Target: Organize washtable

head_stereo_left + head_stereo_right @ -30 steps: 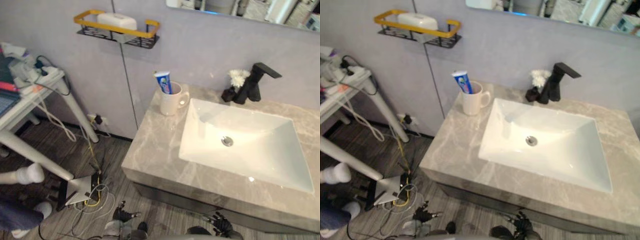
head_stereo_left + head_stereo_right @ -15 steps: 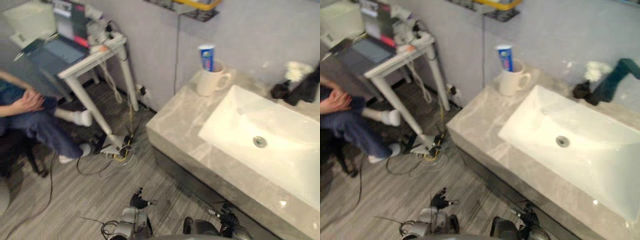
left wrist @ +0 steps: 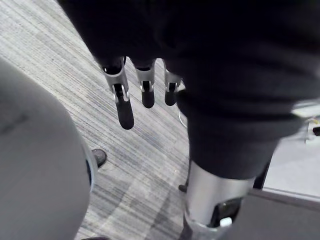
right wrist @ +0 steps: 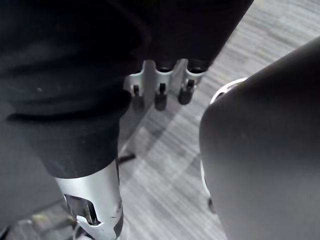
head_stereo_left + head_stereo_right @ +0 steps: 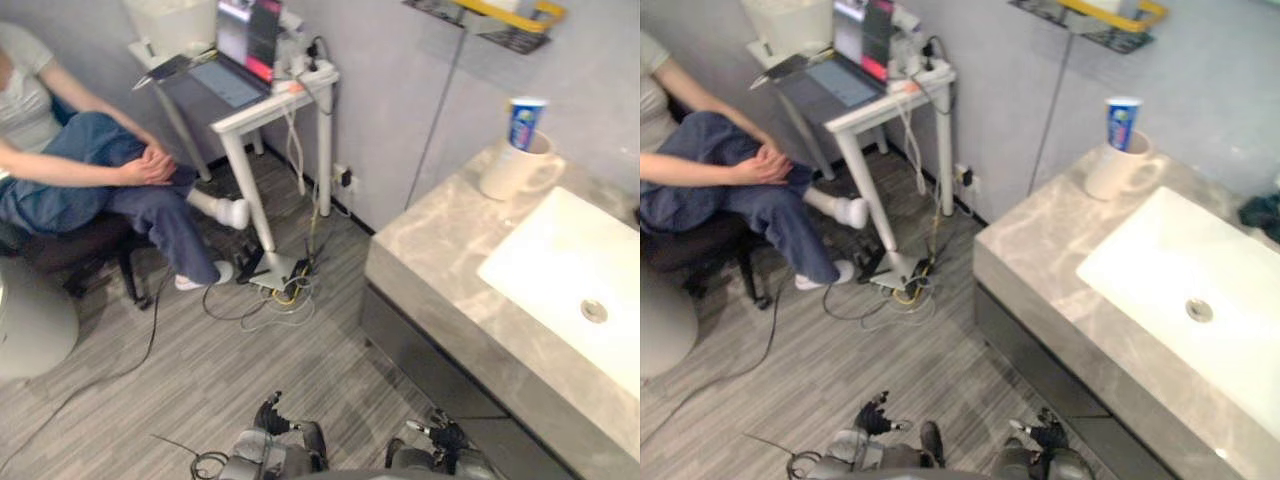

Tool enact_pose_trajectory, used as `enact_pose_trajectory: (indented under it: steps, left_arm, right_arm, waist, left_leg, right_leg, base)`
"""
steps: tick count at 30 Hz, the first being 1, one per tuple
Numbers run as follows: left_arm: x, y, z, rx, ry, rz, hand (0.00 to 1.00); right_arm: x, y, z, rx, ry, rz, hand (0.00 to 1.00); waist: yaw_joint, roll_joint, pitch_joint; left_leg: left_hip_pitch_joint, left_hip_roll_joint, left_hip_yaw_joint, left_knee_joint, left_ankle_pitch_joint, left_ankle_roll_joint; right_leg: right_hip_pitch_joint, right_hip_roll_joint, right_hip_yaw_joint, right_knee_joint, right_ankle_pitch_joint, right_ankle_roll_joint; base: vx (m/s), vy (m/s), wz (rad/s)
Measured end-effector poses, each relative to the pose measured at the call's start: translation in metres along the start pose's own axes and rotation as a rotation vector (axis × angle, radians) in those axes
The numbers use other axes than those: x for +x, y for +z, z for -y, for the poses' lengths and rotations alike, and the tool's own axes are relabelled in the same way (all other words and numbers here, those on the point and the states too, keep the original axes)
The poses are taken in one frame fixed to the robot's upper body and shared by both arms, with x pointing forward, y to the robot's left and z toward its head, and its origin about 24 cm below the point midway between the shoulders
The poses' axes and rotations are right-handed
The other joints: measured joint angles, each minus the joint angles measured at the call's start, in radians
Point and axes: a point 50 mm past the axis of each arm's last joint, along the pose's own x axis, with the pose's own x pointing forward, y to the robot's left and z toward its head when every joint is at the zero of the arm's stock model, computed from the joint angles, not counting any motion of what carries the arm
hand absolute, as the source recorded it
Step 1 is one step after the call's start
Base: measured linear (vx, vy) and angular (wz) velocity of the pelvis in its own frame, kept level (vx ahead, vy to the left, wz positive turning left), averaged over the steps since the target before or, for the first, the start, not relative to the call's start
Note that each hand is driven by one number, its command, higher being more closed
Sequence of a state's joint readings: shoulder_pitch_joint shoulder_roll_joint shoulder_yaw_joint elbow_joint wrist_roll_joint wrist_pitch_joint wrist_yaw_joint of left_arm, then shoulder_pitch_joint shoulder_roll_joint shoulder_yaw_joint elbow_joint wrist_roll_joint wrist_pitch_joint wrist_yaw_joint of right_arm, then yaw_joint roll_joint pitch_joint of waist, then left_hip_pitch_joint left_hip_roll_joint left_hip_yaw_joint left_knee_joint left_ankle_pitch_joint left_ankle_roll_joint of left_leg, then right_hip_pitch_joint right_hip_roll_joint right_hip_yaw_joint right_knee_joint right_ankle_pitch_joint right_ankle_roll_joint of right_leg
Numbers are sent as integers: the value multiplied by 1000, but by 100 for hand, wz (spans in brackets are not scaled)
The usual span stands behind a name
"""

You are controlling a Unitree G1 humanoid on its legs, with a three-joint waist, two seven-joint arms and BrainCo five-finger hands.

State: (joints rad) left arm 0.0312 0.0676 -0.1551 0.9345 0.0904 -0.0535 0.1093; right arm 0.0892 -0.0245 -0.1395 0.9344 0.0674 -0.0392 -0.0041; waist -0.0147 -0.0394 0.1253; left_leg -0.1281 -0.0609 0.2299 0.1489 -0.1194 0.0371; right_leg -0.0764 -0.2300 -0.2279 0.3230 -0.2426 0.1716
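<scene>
Marble tabletop (image 5: pixel 440 250) runs along the right side of the head views, with a white sink (image 5: pixel 545 270) sunk into it and a round drain (image 5: pixel 594 311) in the basin. At its far corner by the wall stands a white mug (image 5: pixel 512 172), upright, handle turned toward the sink, and a blue-and-white toothpaste tube (image 5: pixel 524 112) stands in it, sticking up above the rim. Above the mug, a black wall shelf (image 5: pixel 500 22) with a yellow rail hangs on the grey wall.

Both arms hang low at the near edge of the head views, over the striped grey floor (image 5: pixel 200 370). The left robot hand (image 5: pixel 272 415) is in front of the tabletop's near end and well apart from the mug. In its wrist view the fingers (image 3: pixel 124 107) point down at the floor, straight and relaxed, with nothing in them. The right robot hand (image 5: pixel 442 436) sits just beside the cabinet front below the tabletop, also far from the mug. Its fingers (image 4: pixel 160 97) show loose beneath the dark cover, and it is empty.

To the left, a person (image 5: pixel 90 170) in jeans sits on a dark chair with hands folded on the lap. Next to them is a white side table (image 5: pixel 285 95) carrying an open laptop (image 5: pixel 235 60), with cables (image 5: pixel 285 290) tangled at the foot of its leg.
</scene>
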Motion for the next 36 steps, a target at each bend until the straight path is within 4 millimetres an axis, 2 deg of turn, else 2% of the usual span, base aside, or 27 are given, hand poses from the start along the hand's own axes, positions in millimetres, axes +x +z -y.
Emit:
enact_pose_trajectory:
  steps: [1,2,3,5,7,8,9,10,11,12,13,14,15,17,19,21,22,23,24,25,26,27,28,29,31,34,36]
  left_arm:
    - [0,2,2,-3,-4,3,0]
    - [1,2,2,-1,-3,6,0]
    - [1,3,2,-3,-3,9,0]
    - [2,5,-1,-12,11,14,0]
    - [3,10,0,-14,7,26,0]
    - [2,6,3,-22,2,14,0]
    - [1,5,4,-32,3,11,0]
    - [1,4,3,-59,14,6,0]
    - [1,3,4,-73,17,-1,0]
    - [0,3,9,-102,13,-2,0]
    - [0,3,11,-112,9,-4,0]
    - [0,3,12,-114,7,-4,0]
    - [-1,1,15,-119,3,-12,0]
    - [-1,1,16,-120,-1,-13,0]
    - [1,9,17,-121,-6,8,0]
    - [2,12,17,-113,-8,20,0]
    - [1,12,17,-104,-12,20,0]
    - [1,11,19,-66,-29,22,0]
    - [2,13,17,-43,-33,32,0]
    - [2,10,11,-3,-30,28,0]
    - [1,7,12,13,-46,16,0]
    - [2,8,14,17,-55,18,0]
    - [3,13,17,39,-66,30,0]
    - [3,13,12,67,-62,34,0]
    - [3,8,8,87,-58,21,0]
    - [0,-3,4,103,-66,-11,0]
    - [-1,-8,2,109,-63,-28,0]
  right_arm:
    - [-1,-1,0,-2,7,0,0]
    - [0,4,0,-4,9,18,0]
    - [0,4,0,-3,10,19,0]
    - [0,4,-3,-15,22,18,0]
    - [0,4,-4,-18,24,18,0]
    - [0,4,-5,-18,28,17,0]
    - [0,3,-6,-16,30,16,0]
    - [-1,1,-12,-12,43,13,0]
    - [0,2,-15,-9,49,14,0]
    - [0,5,-14,-8,49,27,0]
    - [1,11,-16,-9,53,49,0]
    - [1,12,-16,-9,54,53,0]
    - [2,15,-20,-5,64,62,0]
    - [1,15,-24,2,72,64,0]
    - [1,16,-24,2,70,66,0]
    - [2,19,-23,-2,68,79,0]
    - [3,24,-22,-8,65,91,0]
    - [4,25,-22,-9,66,91,0]
    - [3,19,-21,-7,63,74,0]
    - [4,16,-25,8,67,58,0]
    - [4,20,-21,4,58,77,0]
    - [4,22,-15,-1,46,83,0]
    - [6,25,-9,13,23,84,0]
    - [6,20,-9,19,21,63,0]
    - [5,16,-9,21,23,52,0]
    - [6,14,-12,2,31,38,0]
    - [6,15,-13,-20,37,41,0]
  waist:
    - [3,-2,1]
    - [0,0,3]
    - [-2,8,5]
    - [3,4,5]
    - [-1,3,5]
    - [5,3,4]
    - [5,-2,3]
    - [11,-32,-7]
    - [19,-45,-6]
    - [35,-19,-14]
    - [37,3,-14]
    - [35,4,-13]
    - [31,21,-9]
    - [26,19,-7]
    - [22,16,5]
    - [2,22,16]
    - [4,26,20]
    - [-3,29,21]
    - [-19,13,12]
    - [-24,11,13]
    - [-31,32,17]
    - [-42,53,22]
    - [-52,63,26]
    - [-46,43,20]
    - [-55,28,12]
    - [-30,21,16]
    - [-28,21,16]
  left_leg:
    - [9,-21,-54,3,-2,30]
    - [25,-26,-93,11,0,43]
    - [26,-24,-134,29,-1,57]
    - [40,-22,-250,48,-4,62]
    - [66,-23,-333,49,-4,59]
    - [89,-33,-381,49,-8,45]
    - [100,-42,-401,49,-12,39]
    - [112,-71,-431,56,-24,18]
    - [110,-79,-439,69,-37,8]
    - [103,-62,-456,85,-46,-7]
    - [91,-47,-478,84,-53,-16]
    - [89,-43,-479,81,-53,-16]
    - [83,-26,-485,62,-48,-23]
    - [69,-19,-498,61,-36,-43]
    - [49,30,-336,79,-42,-65]
    - [-6,151,-30,159,-37,-58]
    - [-26,158,28,182,-30,-47]
    - [-35,114,-1,135,10,-35]
    - [-12,99,-3,70,30,-33]
    - [-1,140,165,158,-16,10]
    - [25,216,283,245,-71,-13]
    - [34,231,291,226,-95,-50]
    - [48,199,277,174,-85,-20]
    - [71,148,244,84,-33,-13]
    - [85,97,187,-12,33,-6]
    - [88,73,167,-69,74,1]
    - [106,61,163,-125,110,2]
  right_leg:
    - [-27,-9,51,118,9,-17]
    - [-75,-7,97,227,12,-34]
    - [-91,27,154,262,-18,-43]
    - [-133,155,321,276,-69,-67]
    - [-160,239,437,254,-76,-61]
    - [-156,257,462,204,-61,-80]
    - [-155,247,449,171,-39,-102]
    - [-156,207,420,93,73,-111]
    - [-156,192,398,103,79,-120]
    - [-145,195,356,93,82,-125]
    - [-129,195,314,63,84,-129]
    - [-129,195,304,59,85,-130]
    - [-122,194,255,52,88,-135]
    - [-98,182,199,37,90,-137]
    - [-64,158,109,38,89,-138]
    - [-39,137,28,53,72,-159]
    - [-39,127,16,63,66,-153]
    - [-29,118,9,32,41,-150]
    - [-18,97,-10,-11,57,-165]
    - [0,67,-71,-71,105,-153]
    - [28,71,-106,-84,122,-137]
    - [38,77,-136,-82,123,-134]
    - [47,76,-153,-84,115,-119]
    - [63,71,-146,-122,124,-118]
    - [86,73,-142,-181,149,-117]
    - [87,72,-148,-202,178,-108]
    - [84,71,-148,-206,185,-102]
  base:
    - [281,98,102]
    - [260,87,112]
    - [299,34,128]
    - [293,-67,150]
    - [313,-141,159]
    - [301,-145,156]
    - [247,-139,146]
    - [188,-138,112]
    - [170,-154,118]
    - [174,-151,101]
    - [154,-126,81]
    - [155,-135,93]
    - [59,-93,76]
    - [36,-78,97]
    - [-35,-43,116]
    - [-88,5,112]
    - [-95,47,111]
    - [-77,50,97]
    - [-48,65,115]
    - [-12,133,102]
    - [2,124,103]
    - [-15,163,114]
    - [-49,142,114]
    - [-49,142,110]
    - [-35,59,94]
    - [-71,51,37]
    - [-97,18,6]
